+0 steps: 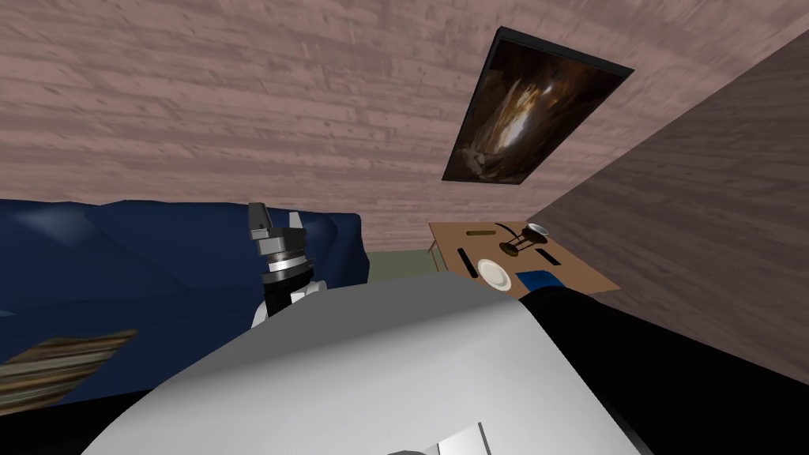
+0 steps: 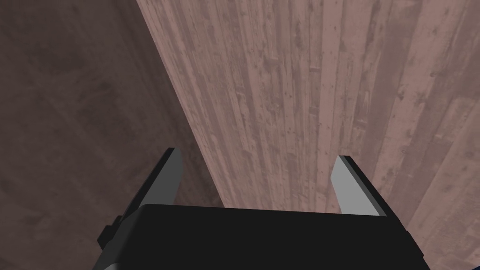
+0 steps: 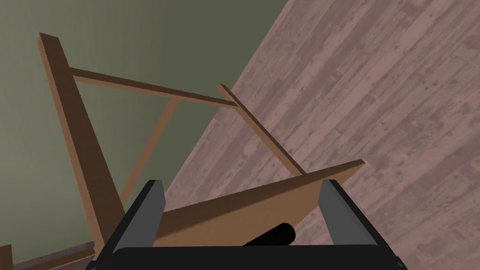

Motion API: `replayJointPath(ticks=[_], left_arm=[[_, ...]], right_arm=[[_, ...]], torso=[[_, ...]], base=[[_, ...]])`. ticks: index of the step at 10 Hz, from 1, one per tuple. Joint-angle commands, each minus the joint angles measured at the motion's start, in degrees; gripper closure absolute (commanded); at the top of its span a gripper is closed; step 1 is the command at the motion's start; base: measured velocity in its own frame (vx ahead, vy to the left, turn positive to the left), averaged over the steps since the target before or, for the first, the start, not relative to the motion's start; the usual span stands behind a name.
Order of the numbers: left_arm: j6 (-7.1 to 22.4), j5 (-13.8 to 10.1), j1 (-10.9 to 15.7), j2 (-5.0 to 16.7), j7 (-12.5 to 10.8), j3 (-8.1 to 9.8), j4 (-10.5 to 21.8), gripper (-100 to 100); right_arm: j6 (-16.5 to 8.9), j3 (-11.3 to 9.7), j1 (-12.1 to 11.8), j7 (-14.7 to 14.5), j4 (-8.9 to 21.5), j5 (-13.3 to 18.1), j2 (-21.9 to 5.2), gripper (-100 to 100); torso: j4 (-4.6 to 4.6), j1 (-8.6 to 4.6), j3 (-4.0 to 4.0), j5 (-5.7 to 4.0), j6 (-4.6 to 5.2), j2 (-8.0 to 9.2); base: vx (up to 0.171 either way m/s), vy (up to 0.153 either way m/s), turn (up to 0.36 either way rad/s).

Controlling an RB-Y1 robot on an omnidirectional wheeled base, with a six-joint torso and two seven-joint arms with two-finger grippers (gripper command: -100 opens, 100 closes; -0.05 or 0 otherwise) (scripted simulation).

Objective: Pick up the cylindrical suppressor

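Right gripper (image 3: 243,185) is wide open, holding nothing, with the black cylinder (image 3: 274,234) poking up between its two fingers, close to the gripper body. It touches neither finger. The cylinder lies against the top board of the brown wooden table (image 3: 211,215), near one corner, and the table's legs run off toward the green floor (image 3: 131,42).

From the head view, the same table sits off to my right against the plank wall. On it there's a white plate (image 1: 495,274), and I can't make out anything on it. A small blue thing (image 1: 538,279) lies just beside the plate. Farther back there's a grey goblet-looking cup (image 1: 537,231) on a dark stem, contents impossible to tell. A few dark rods (image 1: 478,234) lie around on the board too, and I can't say which one is the cylinder.

Left gripper (image 1: 276,212) is raised in front of the blue sofa (image 1: 118,261), fingers spread apart and empty.
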State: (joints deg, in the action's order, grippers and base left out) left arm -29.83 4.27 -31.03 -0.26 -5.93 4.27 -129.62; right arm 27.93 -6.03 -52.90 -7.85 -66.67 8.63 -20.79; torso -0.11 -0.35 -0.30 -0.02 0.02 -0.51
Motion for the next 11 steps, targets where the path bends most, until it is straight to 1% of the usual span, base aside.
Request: replayJointPath(ticks=[1,2,4,6,7,9,10,11], left_arm=[[0.0,0.0,0.0,0.0,0.0,0.00,0.0,0],[0.0,0.0,0.0,0.0,0.0,0.00,0.0,0],[0.0,0.0,0.0,0.0,0.0,0.00,0.0,0],[0.0,0.0,0.0,0.0,0.0,-0.01,0.0,0],[0.0,0.0,0.0,0.0,0.0,-0.01,0.0,0],[0.0,0.0,0.0,0.0,0.0,-0.01,0.0,0],[0.0,0.0,0.0,0.0,0.0,-0.01,0.0,0],[0.0,0.0,0.0,0.0,0.0,-0.01,0.0,0]], right_arm=[[-2.5,-0.5,-2.1,-1.0,0.4,1.0,-2.2,-100],[-3.6,-0.7,-3.0,-1.5,1.0,1.5,-3.2,-100],[-5.6,-1.2,-4.8,-2.6,2.3,2.6,-5.2,-100],[-5.6,-1.2,-4.8,-2.6,2.3,2.6,-5.2,-100],[-7.6,-1.7,-6.4,-3.7,3.4,3.7,-7.1,-100],[-9.4,-2.2,-7.9,-4.7,4.5,4.8,-8.9,-100],[-10.9,-2.7,-9.2,-5.7,5.5,5.8,-10.4,-100],[-11.6,-2.9,-9.8,-6.2,5.9,6.3,-11.1,-100]], torso=[[0.00,0.00,0.00,0.00,0.00,0.00],[-0.01,-0.13,-0.04,-0.02,-0.03,-0.07],[0.01,0.01,0.02,-0.01,-0.01,0.05],[0.07,0.20,0.16,0.03,-0.03,0.29],[0.11,0.33,0.28,0.05,-0.01,0.50],[0.04,0.19,0.08,0.03,-0.02,0.14],[0.01,0.15,0.01,0.03,-0.03,0.02],[0.00,0.13,-0.02,0.02,-0.03,-0.03]], base=[[0.196,-0.134,-0.049],[0.177,-0.115,-0.004],[0.142,-0.086,-0.014],[0.044,-0.024,0.002],[0.095,-0.037,-0.013],[0.172,-0.060,0.005],[0.186,-0.067,0.028],[0.180,-0.054,0.027]])
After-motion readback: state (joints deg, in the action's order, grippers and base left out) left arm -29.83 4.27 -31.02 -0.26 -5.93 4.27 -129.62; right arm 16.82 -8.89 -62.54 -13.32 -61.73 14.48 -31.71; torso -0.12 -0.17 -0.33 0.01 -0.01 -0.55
